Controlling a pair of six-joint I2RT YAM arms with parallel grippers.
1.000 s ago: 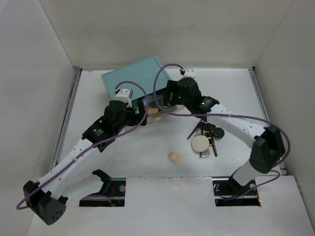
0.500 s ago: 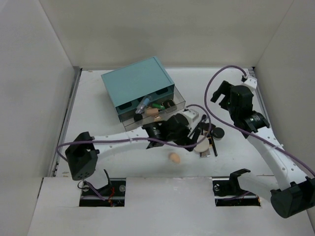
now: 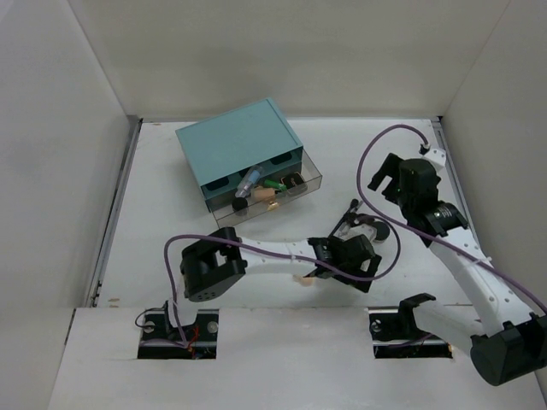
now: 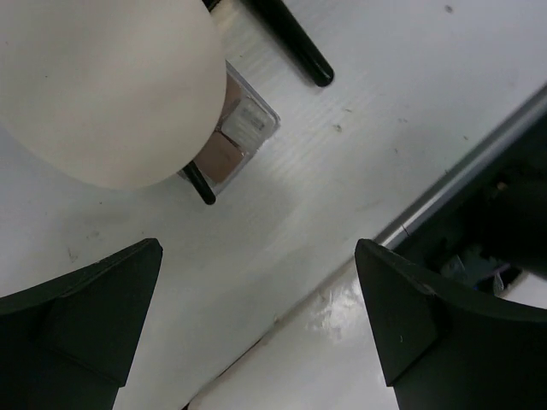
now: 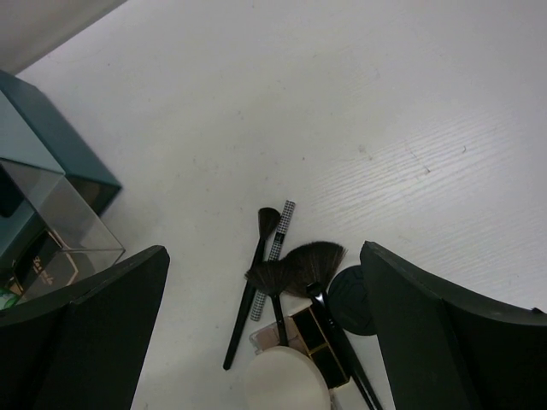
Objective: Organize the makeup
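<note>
brushes [image 5: 272,278]: three black-handled ones lie in a loose fan on the tabletop [image 5: 342,102]. In the right wrist view their bristles point to the top and their handles run down toward the cream puff [image 4: 111,85].
patterned pencil [image 5: 279,243]: lies among the brushes, its long axis nearly parallel to the thinnest one.
cream puff: lies flat, overlapping one end of the palette [image 4: 238,137].
black round compact [image 5: 350,299]: lies flat, just beside the fan brush's handle.
peach sponge [image 3: 301,275]: on the tabletop near the front edge, half hidden by the left arm [image 3: 265,249]; its axis cannot be told.
clear drawer [image 3: 282,190]: stands out of the teal box [image 3: 235,145] with several cosmetics lying inside.
left arm: stretched low to the right, wrist above the pile.
left gripper [image 4: 258,245]: fingers spread wide with nothing between them, beside the puff.
right arm [image 3: 466,265]: raised along the right side, wrist turned toward the pile.
right gripper [image 3: 383,175]: spread wide and empty, apart from the pile.
</note>
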